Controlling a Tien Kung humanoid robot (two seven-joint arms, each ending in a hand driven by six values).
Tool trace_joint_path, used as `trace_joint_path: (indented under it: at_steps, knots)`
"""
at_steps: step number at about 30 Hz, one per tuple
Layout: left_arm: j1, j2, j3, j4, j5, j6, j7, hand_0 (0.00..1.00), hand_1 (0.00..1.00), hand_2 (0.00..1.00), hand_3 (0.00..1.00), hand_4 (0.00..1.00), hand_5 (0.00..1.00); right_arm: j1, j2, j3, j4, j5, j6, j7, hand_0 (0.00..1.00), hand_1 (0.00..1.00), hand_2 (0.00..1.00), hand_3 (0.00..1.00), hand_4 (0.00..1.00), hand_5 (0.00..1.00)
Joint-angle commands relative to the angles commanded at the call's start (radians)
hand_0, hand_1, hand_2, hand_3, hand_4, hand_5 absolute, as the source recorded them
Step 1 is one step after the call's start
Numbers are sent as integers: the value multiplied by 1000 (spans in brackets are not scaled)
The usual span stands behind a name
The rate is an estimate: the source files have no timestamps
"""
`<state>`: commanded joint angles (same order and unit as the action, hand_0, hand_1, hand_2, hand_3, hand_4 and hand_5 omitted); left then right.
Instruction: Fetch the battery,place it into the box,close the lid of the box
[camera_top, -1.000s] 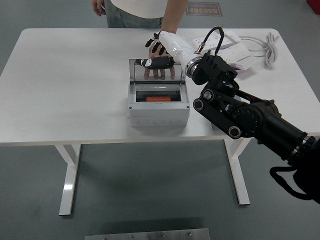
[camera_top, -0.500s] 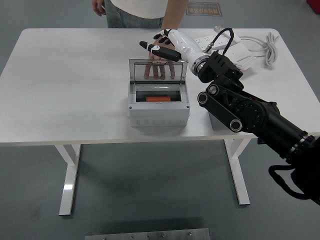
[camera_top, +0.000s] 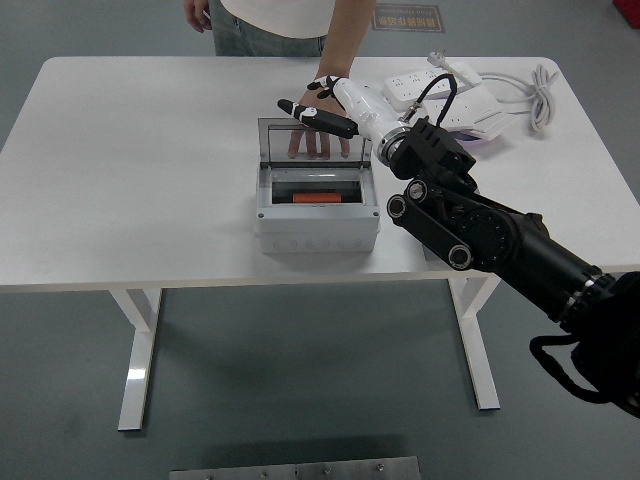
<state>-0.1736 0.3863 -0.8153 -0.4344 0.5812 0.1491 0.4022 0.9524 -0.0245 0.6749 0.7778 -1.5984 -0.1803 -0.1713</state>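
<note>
Orange battery (camera_top: 315, 198) lies flat inside the grey box (camera_top: 317, 218), center of frame, in the open compartment. Clear hinged lid (camera_top: 313, 141) stands upright at the box's back edge, not closed. Right hand (camera_top: 322, 108), white with black fingers, sits just above the lid's top edge, fingers stretched out straight and spread apart, pointing toward frame left, holding nothing. Black right arm (camera_top: 490, 235) runs in from lower right. Behind the lid, a person's hand (camera_top: 318, 143) rests flat on the white table (camera_top: 140, 170), fingers seen through the clear panel. Upper right: white power strip (camera_top: 430, 82) and white cable (camera_top: 543, 95). Left hand not visible.
</note>
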Motion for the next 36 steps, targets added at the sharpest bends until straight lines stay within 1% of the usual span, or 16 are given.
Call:
trace_joint_path:
  at_steps: [9,13,20,27,28,34,35,36]
  knots:
    - [-10,1,-5,1,12,-4,0,637,719,578,566,658,132,-9,6,-8,-36,18,4,6,998,871,824,860,998,998]
    - [-10,0,-4,1,11,-4,-1,636,719,578,566,659,133,-13,3,-26,-39,26,11,0,998,871,824,860,998,998]
    - [-6,-1,4,1,-3,0,-8,637,719,578,566,659,134,-11,-11,-72,-13,32,17,-16,998,871,823,857,998,998]
    - [-3,-1,8,2,-13,6,-15,637,720,579,566,660,136,-4,-25,-111,25,19,4,-43,998,854,818,855,998,998]
    - [-2,-1,9,2,-14,6,-16,637,719,578,566,662,139,-4,-26,-113,27,17,3,-44,869,685,727,840,998,998]
    - [1,0,10,2,-18,9,-18,637,719,578,566,662,139,0,-31,-123,45,8,-6,-54,869,685,727,840,998,998]
    - [1,0,11,2,-19,10,-18,637,720,579,566,662,140,1,-32,-124,47,7,-6,-55,555,419,546,792,998,998]
    - [1,0,12,2,-20,10,-19,637,720,579,566,662,140,2,-33,-125,48,7,-6,-57,555,419,546,792,998,998]
